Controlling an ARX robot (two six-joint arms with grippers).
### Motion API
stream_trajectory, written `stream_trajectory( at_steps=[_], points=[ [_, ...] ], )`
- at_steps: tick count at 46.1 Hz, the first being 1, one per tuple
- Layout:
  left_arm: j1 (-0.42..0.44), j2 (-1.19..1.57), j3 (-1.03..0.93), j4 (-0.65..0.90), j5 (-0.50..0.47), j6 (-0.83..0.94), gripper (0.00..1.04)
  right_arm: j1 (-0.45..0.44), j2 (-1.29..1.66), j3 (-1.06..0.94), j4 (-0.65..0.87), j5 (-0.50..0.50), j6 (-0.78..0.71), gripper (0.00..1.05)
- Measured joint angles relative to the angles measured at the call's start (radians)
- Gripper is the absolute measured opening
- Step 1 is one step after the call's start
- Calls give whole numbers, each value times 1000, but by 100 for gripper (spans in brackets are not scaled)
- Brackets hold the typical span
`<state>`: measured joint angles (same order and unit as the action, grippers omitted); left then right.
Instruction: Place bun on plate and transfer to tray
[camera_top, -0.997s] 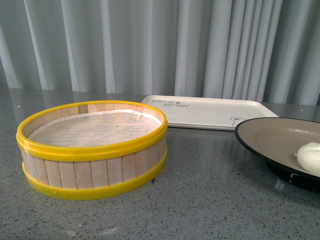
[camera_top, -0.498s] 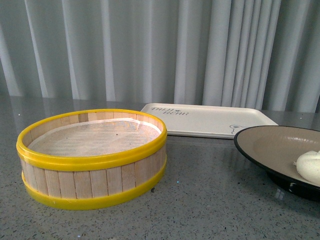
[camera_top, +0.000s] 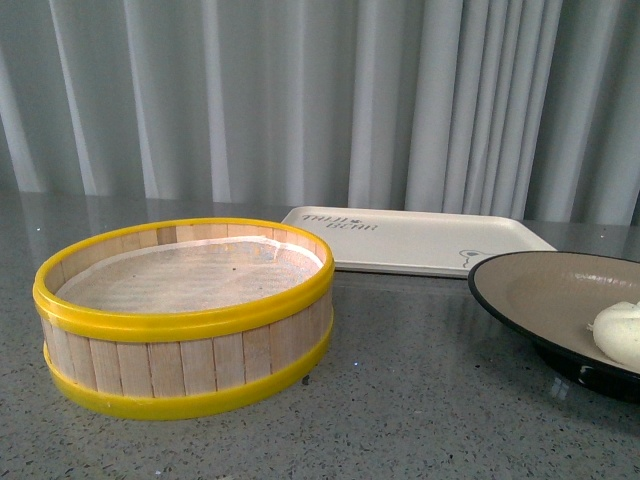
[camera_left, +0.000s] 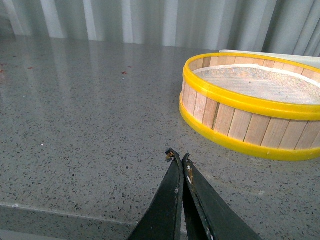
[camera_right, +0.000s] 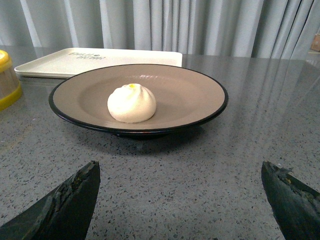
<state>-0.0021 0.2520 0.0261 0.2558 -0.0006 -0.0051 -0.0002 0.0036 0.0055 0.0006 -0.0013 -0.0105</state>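
Observation:
The pale bun (camera_right: 131, 102) sits inside the black-rimmed, tan plate (camera_right: 190, 95); in the front view the bun (camera_top: 620, 333) shows at the right edge on the plate (camera_top: 530, 285). The cream tray (camera_top: 420, 238) with dark lettering lies behind the plate, and also shows in the right wrist view (camera_right: 75, 59). My right gripper (camera_right: 180, 167) is open and empty, a short way in front of the plate, above the counter. My left gripper (camera_left: 179, 156) is shut and empty, over bare counter beside the steamer basket. Neither gripper shows in the front view.
A yellow-rimmed wooden steamer basket (camera_top: 185, 315) stands at the left of the grey speckled counter, also in the left wrist view (camera_left: 250, 102). Its inside shows only a white liner. Grey curtains hang behind. The counter's front edge (camera_left: 60, 212) runs near the left gripper.
Between one second and half a second ago the front view shifted, and everything sits slightly lower in the picture. Since then nothing has visibly moved.

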Motion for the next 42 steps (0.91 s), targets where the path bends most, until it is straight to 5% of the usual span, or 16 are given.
stream_trajectory(
  at_steps=[28, 42],
  points=[
    [0, -248, 0, -255, 1, 0, 5, 0, 0, 0, 0, 0, 0, 96],
    [0, -248, 0, -255, 0, 0, 63, 0, 0, 0, 0, 0, 0, 96]
  ],
)
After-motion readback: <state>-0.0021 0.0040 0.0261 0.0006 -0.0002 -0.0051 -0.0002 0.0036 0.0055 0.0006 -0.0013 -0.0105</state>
